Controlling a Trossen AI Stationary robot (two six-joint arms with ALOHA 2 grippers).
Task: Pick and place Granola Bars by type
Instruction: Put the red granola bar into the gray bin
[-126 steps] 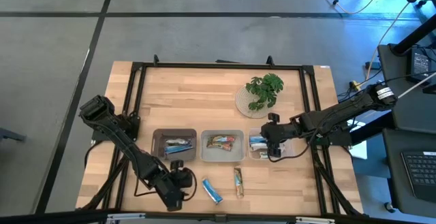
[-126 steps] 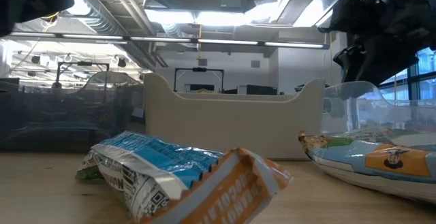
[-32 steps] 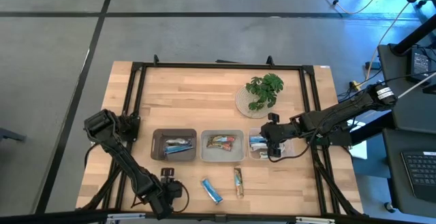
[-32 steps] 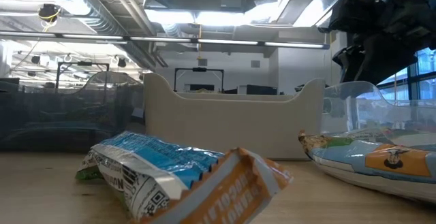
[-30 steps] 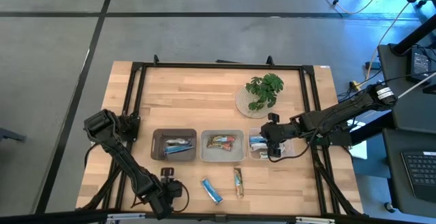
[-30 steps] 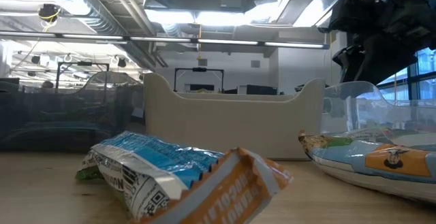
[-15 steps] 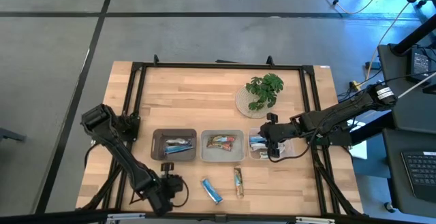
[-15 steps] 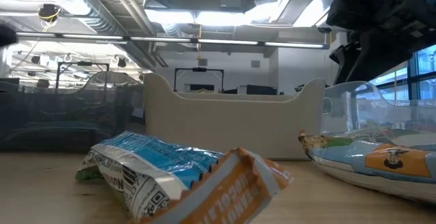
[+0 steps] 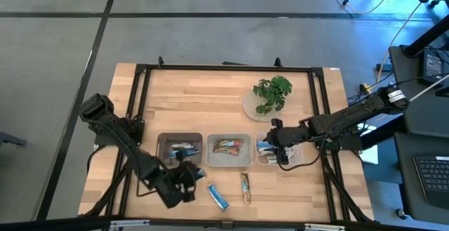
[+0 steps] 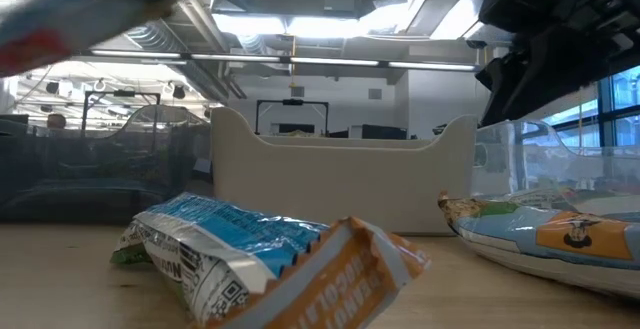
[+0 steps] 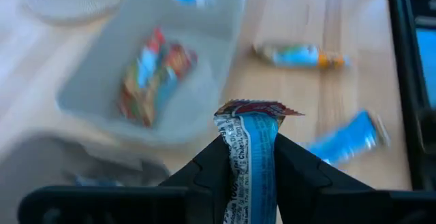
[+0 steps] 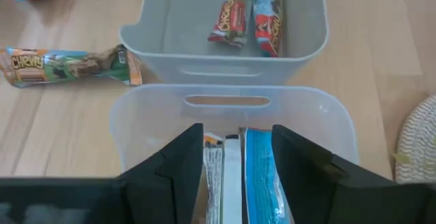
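Observation:
My left gripper (image 9: pixel 188 180) hangs above the table's near part, in front of the left tray (image 9: pixel 168 141), shut on a blue granola bar with a red end (image 11: pixel 249 125). That bar shows blurred at the low view's upper left (image 10: pixel 70 14). My right gripper (image 12: pixel 238 157) stands open over the clear right tray (image 9: pixel 275 160), above blue bars (image 12: pixel 262 176) lying in it. The middle tray (image 9: pixel 229 139) holds brown-red bars (image 12: pixel 246 16). A blue bar (image 9: pixel 218 196) and a silvery-green bar (image 9: pixel 245 187) lie flat on the table. My left gripper pinches the bar between its two fingers (image 11: pixel 212 171), on its two side edges (image 11: pixel 246 157). The crimped red end (image 11: pixel 255 108) sticks out past the fingertips. The bar is lifted clear of the table; its other end is hidden behind the fingers.
A leafy plant on a round plate (image 9: pixel 270 95) stands at the far right. A black frame (image 9: pixel 224 67) runs round the table. Bare wood lies behind the trays and at the near left.
My left gripper has risen from the table's near edge and swung toward the right and the trays, tipping up as it went. The bar it holds now shows high at the low view's left, where no bar showed before.

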